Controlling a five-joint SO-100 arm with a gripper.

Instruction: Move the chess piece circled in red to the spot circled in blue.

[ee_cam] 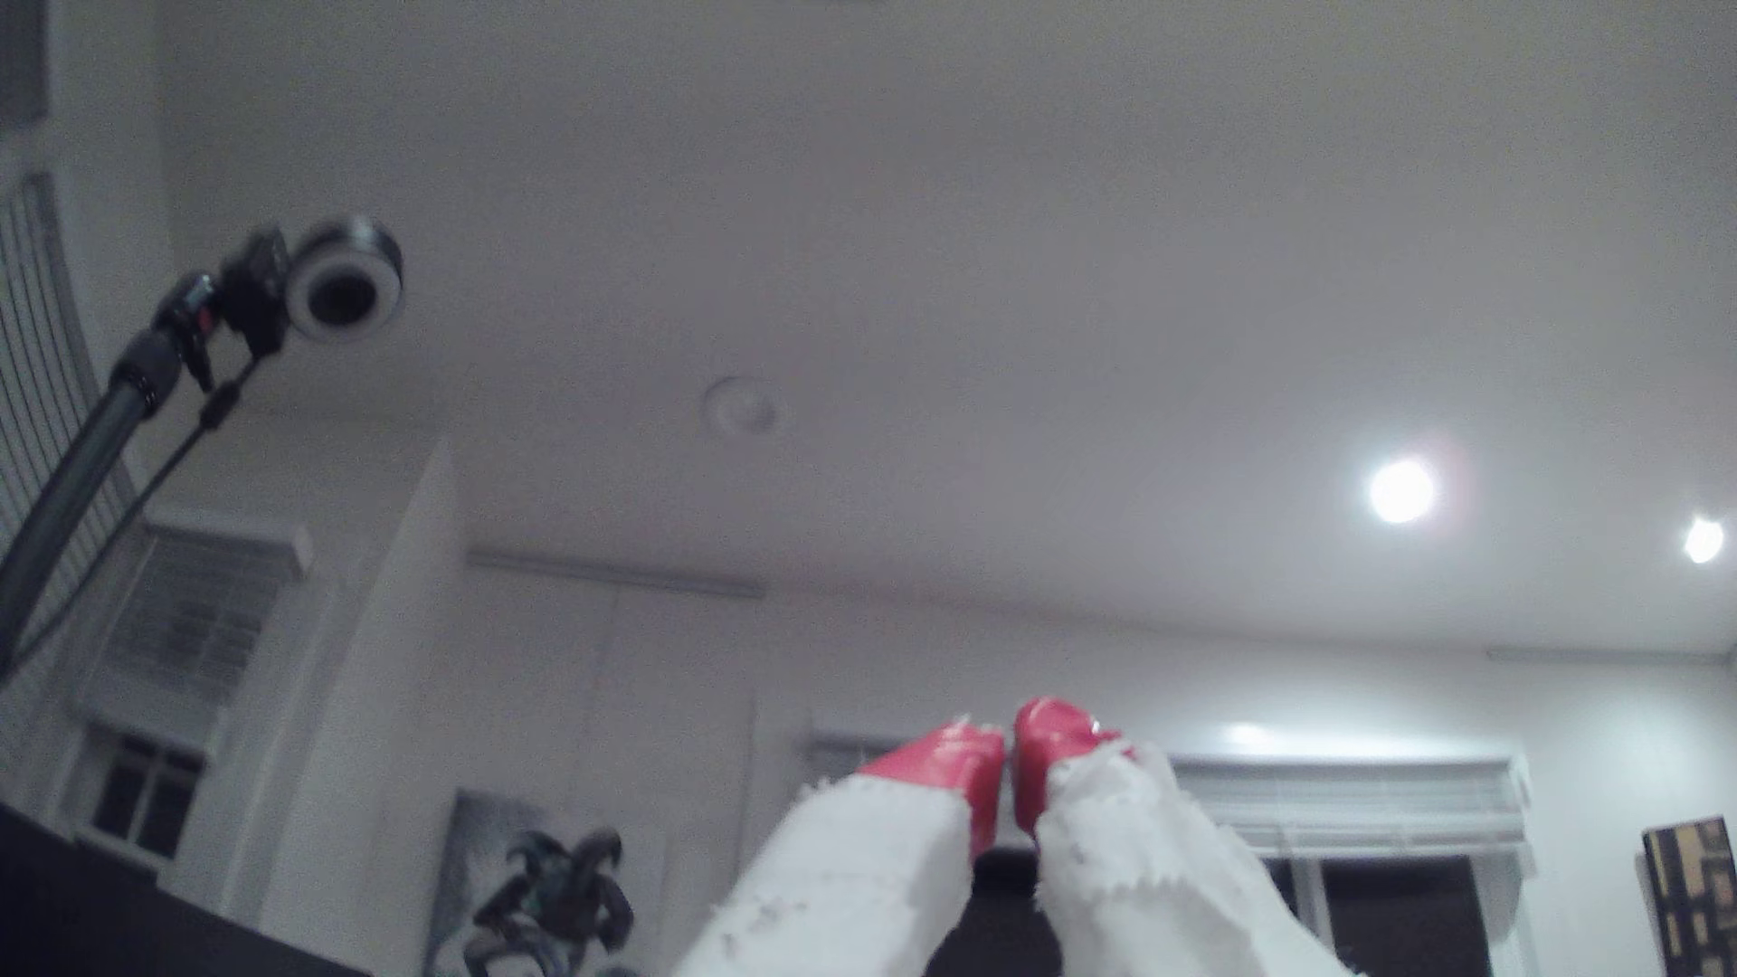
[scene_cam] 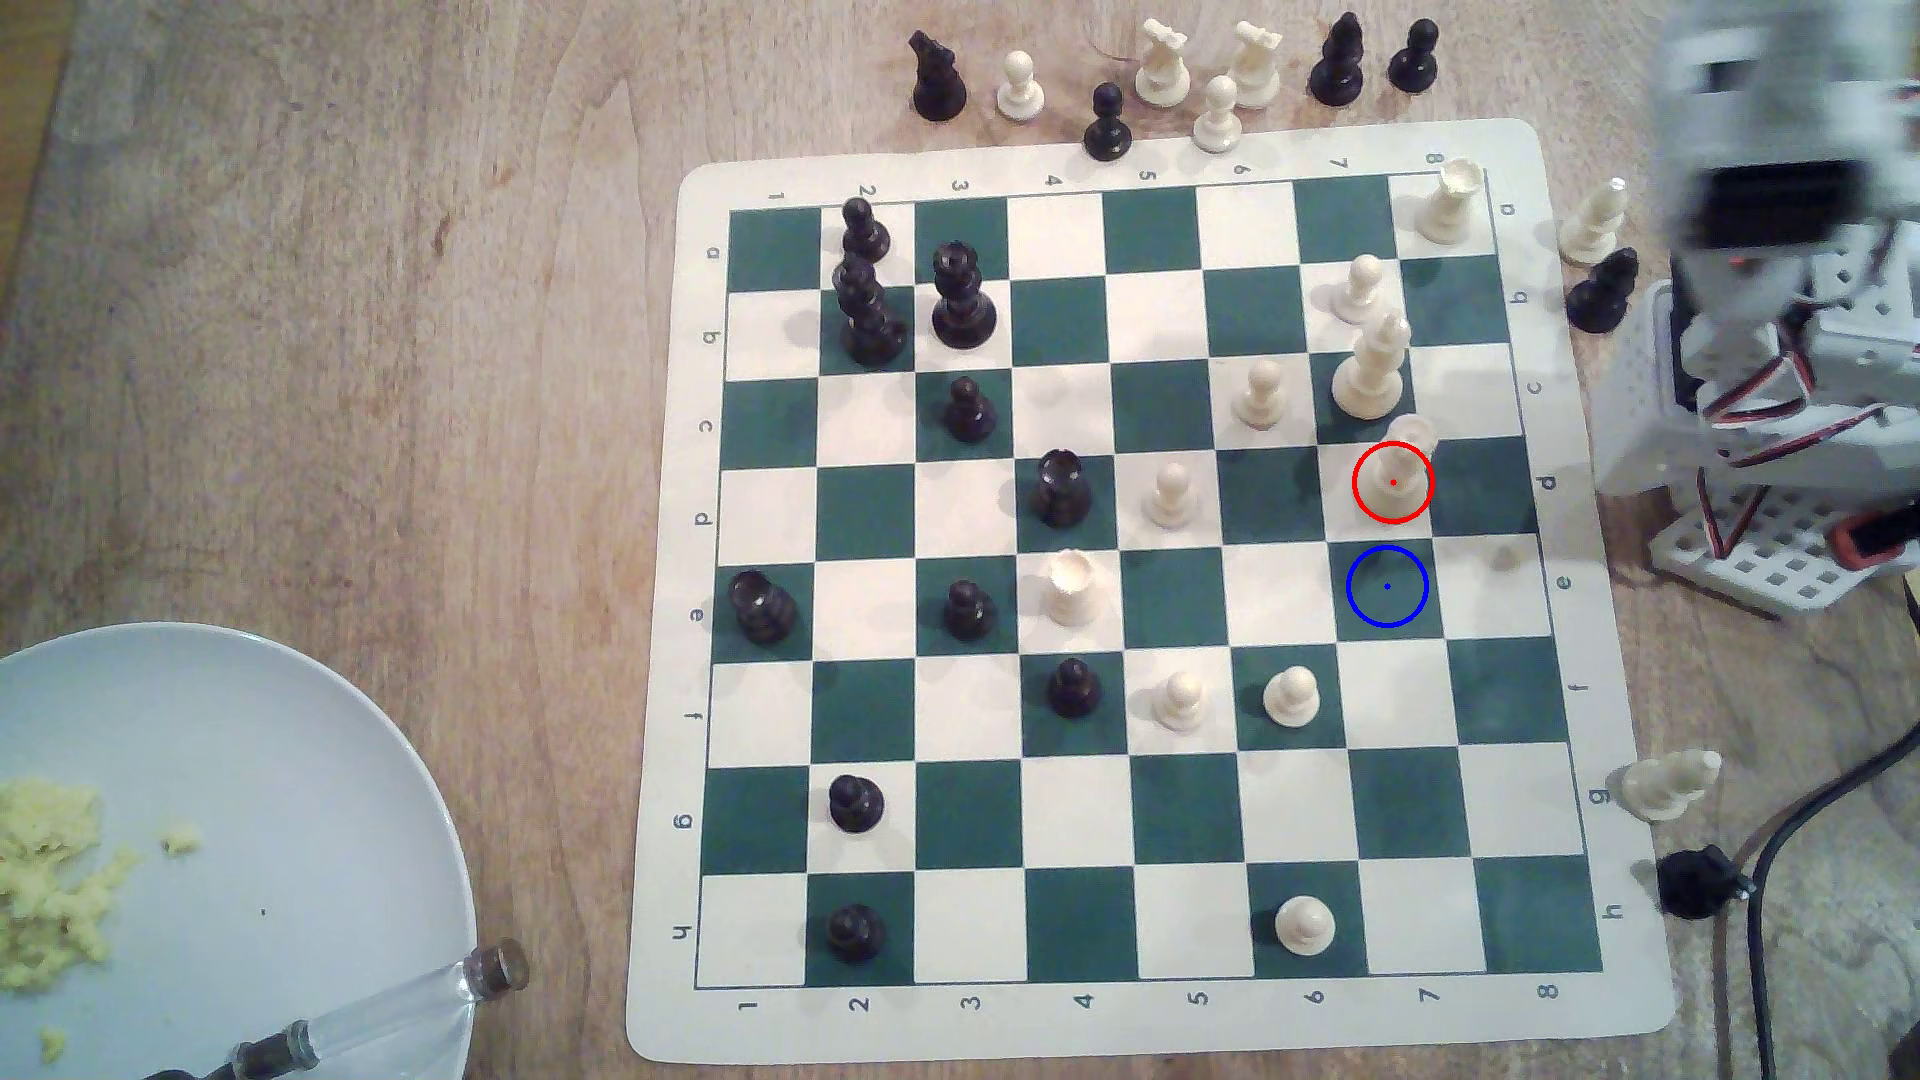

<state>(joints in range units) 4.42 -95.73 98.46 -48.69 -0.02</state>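
Note:
The chess piece (scene_cam: 1400, 454), cream-white with a flared cup-like top, stands on a cream square under the red circle near the exterior view's right side of the board. One square nearer the board's front edge lies the spot (scene_cam: 1387, 586), a dark green square with a blue circle, and nothing stands on it. My arm (scene_cam: 1766, 166) is raised and blurred past the board's right edge, away from both. In the wrist view my gripper (ee_cam: 1008, 756) points up at the ceiling, its red fingertips (ee_cam: 949, 761) closed together and holding nothing.
A taller pointed cream piece (scene_cam: 1371, 363) stands just behind the circled piece. Cream pawns (scene_cam: 1291, 694) and black pieces (scene_cam: 1062, 486) dot the board. Captured pieces (scene_cam: 1162, 64) line the far and right edges. A plate (scene_cam: 260, 789) sits lower left, cables (scene_cam: 1766, 935) lower right.

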